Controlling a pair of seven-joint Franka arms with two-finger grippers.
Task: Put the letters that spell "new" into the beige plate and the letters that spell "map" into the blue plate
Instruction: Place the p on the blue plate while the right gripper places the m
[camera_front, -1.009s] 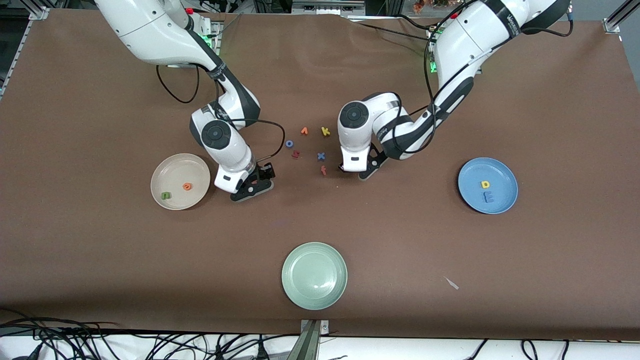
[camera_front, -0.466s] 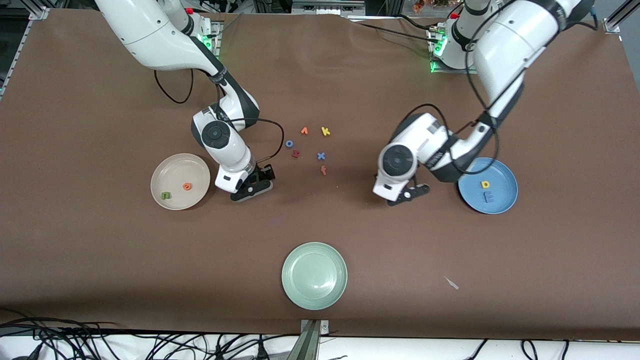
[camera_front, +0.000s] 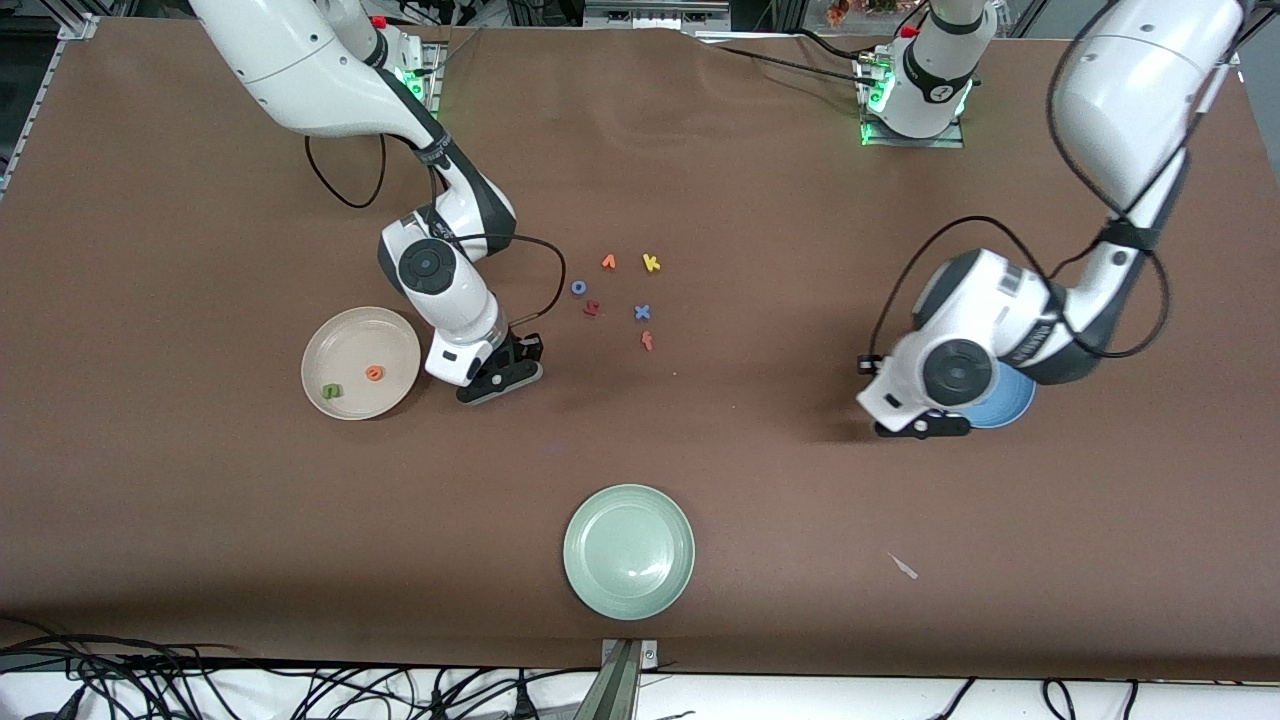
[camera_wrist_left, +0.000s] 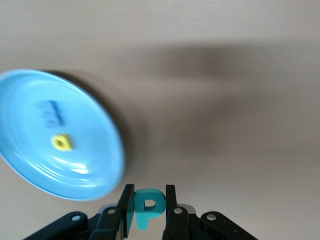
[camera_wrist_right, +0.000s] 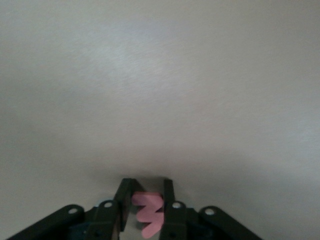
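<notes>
The beige plate (camera_front: 350, 338) holds the green n (camera_front: 331, 391) and the orange e (camera_front: 374, 373). Beside it, toward the loose letters, my right gripper (camera_front: 500, 378) is low at the table. In the right wrist view it (camera_wrist_right: 147, 186) is shut on the pink w (camera_wrist_right: 149, 212). My left gripper (camera_front: 925, 427) hangs over the table at the edge of the blue plate (camera_front: 1012, 405), whose greater part the arm hides. Its wrist view shows it (camera_wrist_left: 148, 191) shut on the teal p (camera_wrist_left: 148, 206), and the blue plate (camera_wrist_left: 30, 155) carrying the blue m (camera_wrist_left: 50, 112) and yellow a (camera_wrist_left: 62, 142).
Loose letters lie mid-table: orange v (camera_front: 608, 262), yellow k (camera_front: 651, 263), blue o (camera_front: 578, 287), a dark red letter (camera_front: 592, 308), blue x (camera_front: 642, 312), a red-orange letter (camera_front: 647, 341). A pale green plate (camera_front: 628, 550) sits nearer the camera. A small white scrap (camera_front: 903, 566) lies nearby.
My left arm has swung from the loose letters to the blue plate's edge, carrying the p. My right gripper stayed beside the beige plate and closed on the w.
</notes>
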